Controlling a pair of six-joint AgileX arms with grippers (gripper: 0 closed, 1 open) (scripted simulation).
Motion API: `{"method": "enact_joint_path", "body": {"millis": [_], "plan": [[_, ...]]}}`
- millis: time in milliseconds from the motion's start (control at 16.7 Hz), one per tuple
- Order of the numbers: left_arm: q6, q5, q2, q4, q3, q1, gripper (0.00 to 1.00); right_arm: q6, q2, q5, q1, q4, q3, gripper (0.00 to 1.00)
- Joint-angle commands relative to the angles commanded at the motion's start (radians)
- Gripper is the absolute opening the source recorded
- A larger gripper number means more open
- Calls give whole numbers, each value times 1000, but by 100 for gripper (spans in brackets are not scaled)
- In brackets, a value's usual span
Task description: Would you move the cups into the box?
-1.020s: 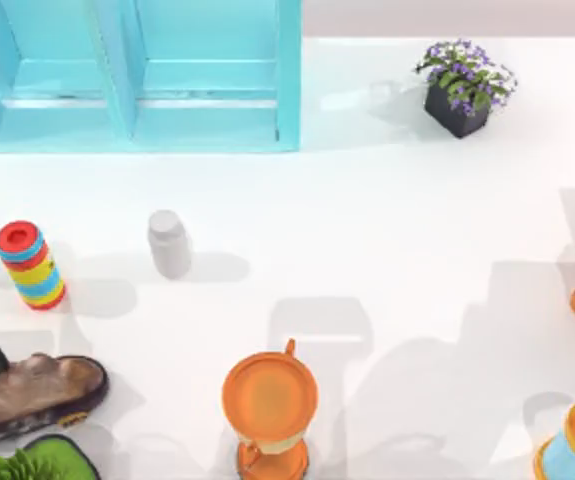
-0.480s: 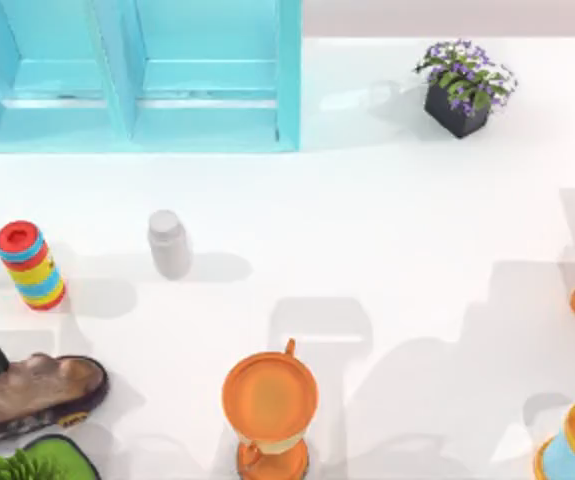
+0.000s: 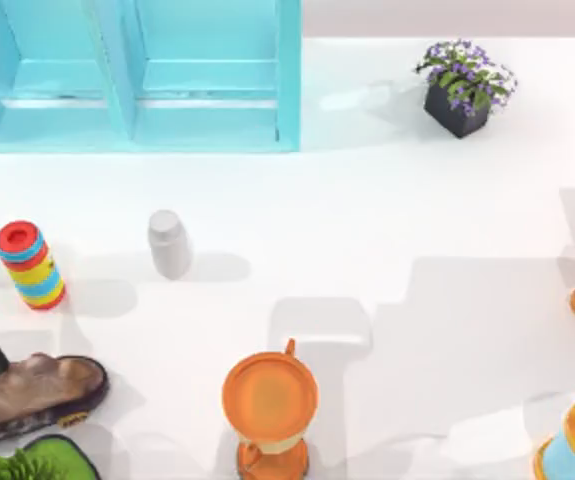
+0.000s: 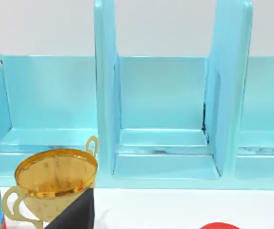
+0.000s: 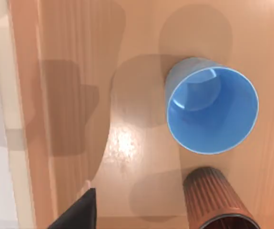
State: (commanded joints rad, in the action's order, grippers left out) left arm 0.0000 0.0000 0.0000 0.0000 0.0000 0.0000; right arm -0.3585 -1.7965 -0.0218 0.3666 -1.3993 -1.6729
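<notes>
Where the white worktop [image 3: 387, 230] meets its far left corner, a turquoise shelf unit [image 3: 207, 75] of open bays takes up the most room, and the left wrist view looks straight into those bays. A wooden box [image 5: 60, 71] comes next, seen from above in the right wrist view, with one pale wall running along its bare plank floor. A brown shoe [image 3: 32, 395] lies at the worktop's near left edge, and an orange two-handled cup [image 3: 269, 400] stands at the middle of the near edge. A potted purple-flowered plant [image 3: 462, 90] sits toward the far right corner. A striped stack with a red cap [image 3: 29, 265] stands near the left edge, with a grey-white capped bottle [image 3: 169, 243] upright beside it. Inside the box the light blue cup [image 5: 212, 105] stands mouth up on the floor, and the reddish-brown ribbed cup [image 5: 213, 198] stands just beside it, apart from it. The right gripper [image 5: 77, 212] hangs over the box floor, clear of both cups; how far it is open cannot be told. The left gripper [image 4: 75, 212] sits in front of a golden two-handled cup [image 4: 55, 176] facing the shelf unit, and its opening cannot be told either.
</notes>
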Motion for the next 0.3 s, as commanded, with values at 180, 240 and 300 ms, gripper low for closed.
{"method": "enact_joint_path", "body": {"millis": [180,240,300], "plan": [[0,0,0,0,0,0,100,-1,-2,1,0,-109,-108,100],[0,0,0,0,0,0,100,0,-1,0,0,-124,-123,100],[0,0,0,0,0,0,100,0,-1,0,0,-129,-128,100]]}}
